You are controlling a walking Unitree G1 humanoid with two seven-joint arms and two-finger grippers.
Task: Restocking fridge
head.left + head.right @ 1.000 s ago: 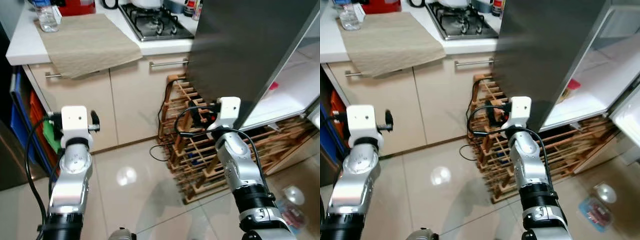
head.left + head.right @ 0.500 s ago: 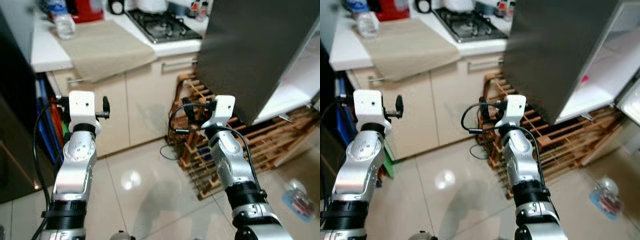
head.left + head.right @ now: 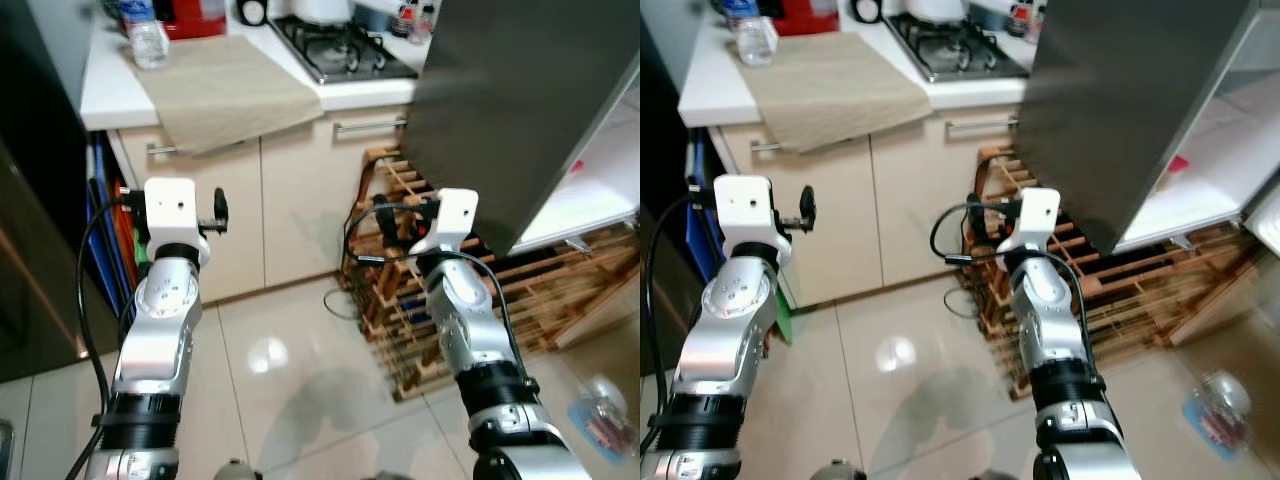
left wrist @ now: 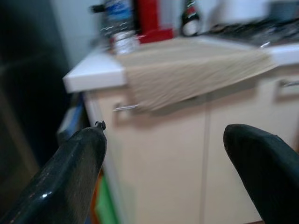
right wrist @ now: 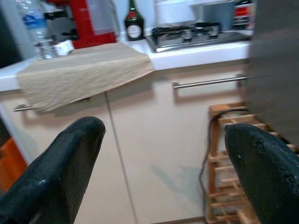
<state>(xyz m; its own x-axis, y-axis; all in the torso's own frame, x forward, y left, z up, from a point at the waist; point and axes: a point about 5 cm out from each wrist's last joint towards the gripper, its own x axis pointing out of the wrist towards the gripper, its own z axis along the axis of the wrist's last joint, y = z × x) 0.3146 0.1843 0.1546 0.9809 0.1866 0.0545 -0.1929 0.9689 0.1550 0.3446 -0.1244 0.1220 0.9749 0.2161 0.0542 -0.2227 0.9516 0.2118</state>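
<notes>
The fridge's dark grey door (image 3: 520,100) stands open at the right, and a white shelf (image 3: 600,190) inside it carries a small pink item. A clear water bottle (image 3: 150,40) stands on the white counter (image 3: 100,85) at the far left, next to a beige cloth (image 3: 230,85). Both arms are raised at cabinet height in front of me. My left gripper (image 4: 163,140) is open and empty, facing the cabinet below the cloth. My right gripper (image 5: 163,135) is open and empty too, facing the cabinet beside the fridge door.
A wooden wine rack (image 3: 470,300) stands on the floor under the fridge door. A gas hob (image 3: 345,45) and a red appliance (image 3: 195,12) sit on the counter. A dark tall panel (image 3: 40,200) rises at my left. A plastic packet (image 3: 600,425) lies on the tiled floor.
The camera has swung to the left, so the counter and fridge door sit further right in view and the dark panel has come in. Both arms stay raised and open.
</notes>
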